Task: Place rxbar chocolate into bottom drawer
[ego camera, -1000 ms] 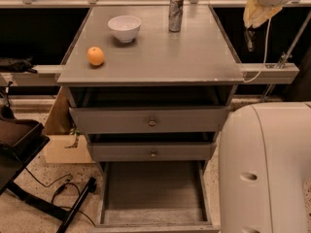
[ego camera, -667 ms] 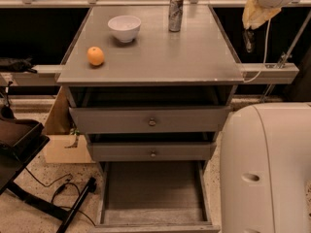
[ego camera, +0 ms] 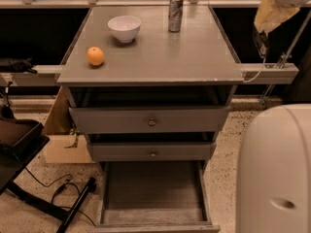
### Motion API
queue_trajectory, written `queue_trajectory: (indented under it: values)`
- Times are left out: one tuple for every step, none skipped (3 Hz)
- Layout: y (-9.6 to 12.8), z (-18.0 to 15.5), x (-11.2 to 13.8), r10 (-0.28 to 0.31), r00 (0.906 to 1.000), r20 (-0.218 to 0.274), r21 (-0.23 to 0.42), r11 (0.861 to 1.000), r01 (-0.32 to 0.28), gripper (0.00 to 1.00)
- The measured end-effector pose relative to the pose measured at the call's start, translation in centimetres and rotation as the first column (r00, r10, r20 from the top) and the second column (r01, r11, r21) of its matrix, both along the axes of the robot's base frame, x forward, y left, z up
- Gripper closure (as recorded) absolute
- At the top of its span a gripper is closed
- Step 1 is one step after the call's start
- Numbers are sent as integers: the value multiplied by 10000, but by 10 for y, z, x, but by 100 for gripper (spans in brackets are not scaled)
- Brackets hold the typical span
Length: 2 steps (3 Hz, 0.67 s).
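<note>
Camera view. Bottom drawer (ego camera: 154,188) standing open at 6 o'clock, floor bare: placing not yet done. Rxbar chocolate (ego camera: 261,43) noted at 2 o'clock as a dark flat piece, clear of the desk (ego camera: 160,57) past its right edge, hanging below the gripper (ego camera: 264,29). Gripper apparently closed narrowly on the bar's upper end. Judged outstanding: carry to 6 o'clock, lower into drawer, release.

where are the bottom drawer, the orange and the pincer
bottom drawer (ego camera: 153,186), camera view, its bare floor
orange (ego camera: 95,56), camera view, middle of the fruit
pincer (ego camera: 263,25), camera view, far upper right, its pale tip
</note>
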<state>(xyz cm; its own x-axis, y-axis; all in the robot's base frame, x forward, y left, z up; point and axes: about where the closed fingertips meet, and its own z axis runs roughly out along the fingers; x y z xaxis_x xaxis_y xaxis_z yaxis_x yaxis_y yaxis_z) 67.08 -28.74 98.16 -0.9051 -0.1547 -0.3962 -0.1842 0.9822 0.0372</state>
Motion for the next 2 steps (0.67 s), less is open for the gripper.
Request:
queue_trajectory:
  values:
    - [1, 15, -45, 261, 9995, -194, 555, 9981, -250, 100]
    - [13, 26, -90, 419, 9991, -60, 1576, 9867, -405, 100]
